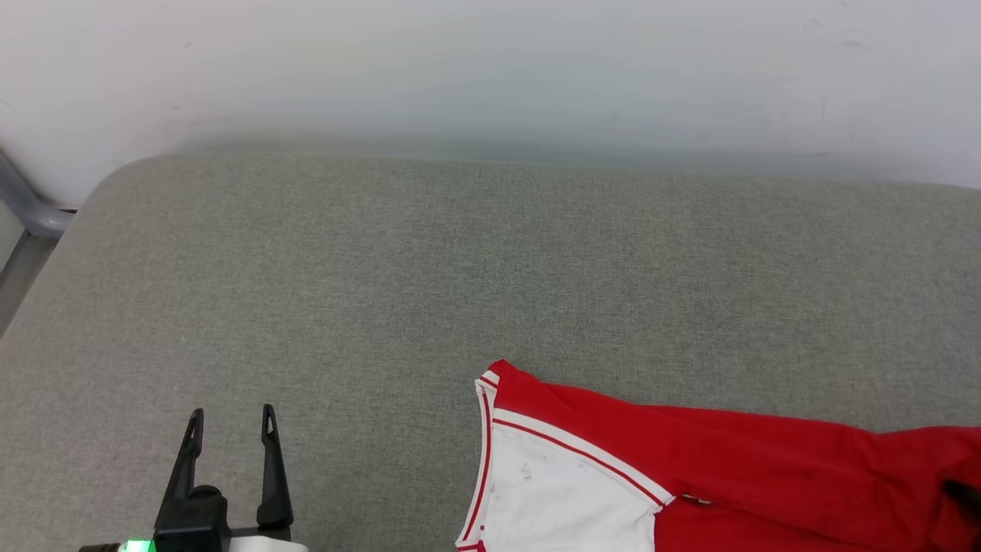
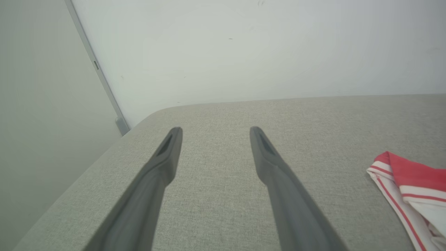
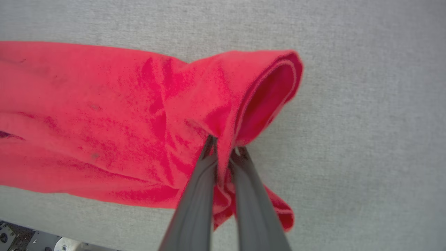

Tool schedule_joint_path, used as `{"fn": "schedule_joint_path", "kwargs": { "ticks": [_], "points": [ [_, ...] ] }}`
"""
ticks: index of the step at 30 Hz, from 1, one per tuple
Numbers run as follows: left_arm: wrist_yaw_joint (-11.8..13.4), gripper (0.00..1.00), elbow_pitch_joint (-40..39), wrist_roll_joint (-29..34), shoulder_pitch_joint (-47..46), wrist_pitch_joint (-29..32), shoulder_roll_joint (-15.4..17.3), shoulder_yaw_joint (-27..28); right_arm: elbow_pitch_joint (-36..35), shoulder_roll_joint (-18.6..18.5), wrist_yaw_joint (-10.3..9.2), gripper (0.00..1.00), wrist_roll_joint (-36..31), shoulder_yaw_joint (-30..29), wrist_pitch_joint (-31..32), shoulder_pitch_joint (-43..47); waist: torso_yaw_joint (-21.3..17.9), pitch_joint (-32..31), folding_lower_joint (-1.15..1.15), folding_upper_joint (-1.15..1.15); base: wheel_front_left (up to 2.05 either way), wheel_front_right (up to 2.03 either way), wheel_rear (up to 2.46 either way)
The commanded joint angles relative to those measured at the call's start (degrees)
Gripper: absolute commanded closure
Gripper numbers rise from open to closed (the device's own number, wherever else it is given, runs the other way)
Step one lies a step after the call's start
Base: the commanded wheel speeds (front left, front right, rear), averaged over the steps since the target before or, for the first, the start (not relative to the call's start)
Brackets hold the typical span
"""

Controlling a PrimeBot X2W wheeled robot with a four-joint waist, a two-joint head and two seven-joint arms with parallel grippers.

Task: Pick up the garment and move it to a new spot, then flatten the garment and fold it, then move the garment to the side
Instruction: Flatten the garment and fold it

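The garment [image 1: 713, 468], a red T-shirt with a white sleeve and red-and-white striped trim, lies at the lower right of the grey cushion in the head view. Its striped sleeve edge [image 2: 404, 188] shows at the right of the left wrist view. In the right wrist view my right gripper [image 3: 224, 148] is shut on a bunched fold of the red garment [image 3: 122, 118] near its hem end. My left gripper [image 1: 230, 425] stands open at the lower left, well to the left of the sleeve, with nothing between its fingers [image 2: 170, 150].
The grey fabric cushion [image 1: 429, 268] stretches far to the left and back. A white wall [image 1: 490, 69] rises behind it. A grey metal rail [image 1: 31, 207] runs past the cushion's far left corner. Grey machine parts [image 3: 35, 240] show beyond the cushion's edge.
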Motion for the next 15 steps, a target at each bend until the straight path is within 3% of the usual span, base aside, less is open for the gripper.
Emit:
{"fn": "schedule_joint_path", "kwargs": {
  "ticks": [1, 9, 15],
  "points": [
    [-0.2, 0.0, 0.2, 0.4, 0.7, -0.1, 0.0, 0.1, -1.8, 0.4, -0.08, 1.0, 0.6, 0.2, 0.4, 1.0, -0.1, -0.3, 0.0, 0.0, 0.0, 0.0, 0.0],
    [-0.5, 0.0, 0.6, 0.6, 0.7, -0.1, 0.0, 0.0, -18.6, 3.9, -0.07, 1.0, 4.8, 3.0, 6.0, 3.7, -0.1, -0.9, 0.0, 0.0, 0.0, 0.0, 0.0],
    [-0.8, 0.0, 0.5, 0.9, -0.1, -0.1, 0.2, -0.6, -25.5, 6.5, -0.07, 1.0, 4.3, 7.9, 9.2, 1.0, 1.2, -0.3, 0.0, 0.0, 0.0, 0.0, 0.0]
  ]
}}
